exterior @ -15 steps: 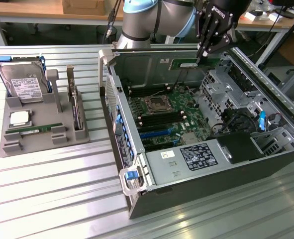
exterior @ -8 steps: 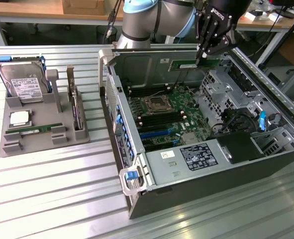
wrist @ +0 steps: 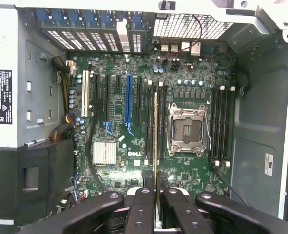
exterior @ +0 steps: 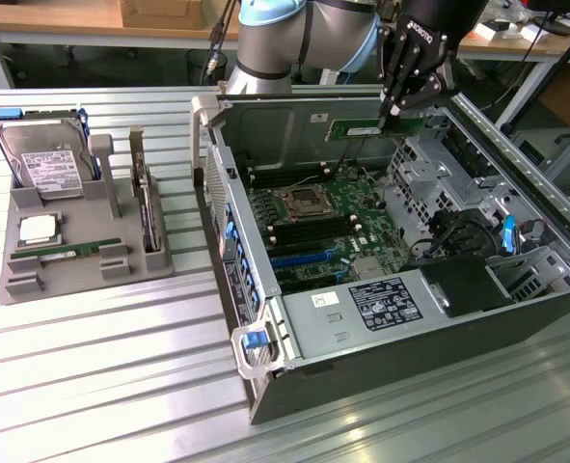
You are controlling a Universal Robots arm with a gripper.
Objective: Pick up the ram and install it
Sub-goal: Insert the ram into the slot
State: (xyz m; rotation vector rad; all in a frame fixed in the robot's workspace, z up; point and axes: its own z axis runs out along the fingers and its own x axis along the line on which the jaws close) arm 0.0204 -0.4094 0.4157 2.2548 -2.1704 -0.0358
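Observation:
My gripper [exterior: 397,112] is shut on the ram [exterior: 355,128], a thin green stick with a white label, and holds it by the middle. The stick hangs level above the open computer case [exterior: 265,376], over the far part of the motherboard [exterior: 313,217]. In the wrist view the ram [wrist: 156,131] appears edge-on as a thin line between my black fingers [wrist: 143,200]. It runs parallel to the black memory slots [wrist: 150,122] beside the CPU socket [wrist: 186,129], well above them.
A grey tray [exterior: 34,285] at the exterior view's left holds a hard drive [exterior: 41,159], a CPU chip [exterior: 37,230], another green memory stick [exterior: 67,253] and an upright card [exterior: 148,207]. The power supply [exterior: 381,304] and drive cage [exterior: 439,169] stand inside the case.

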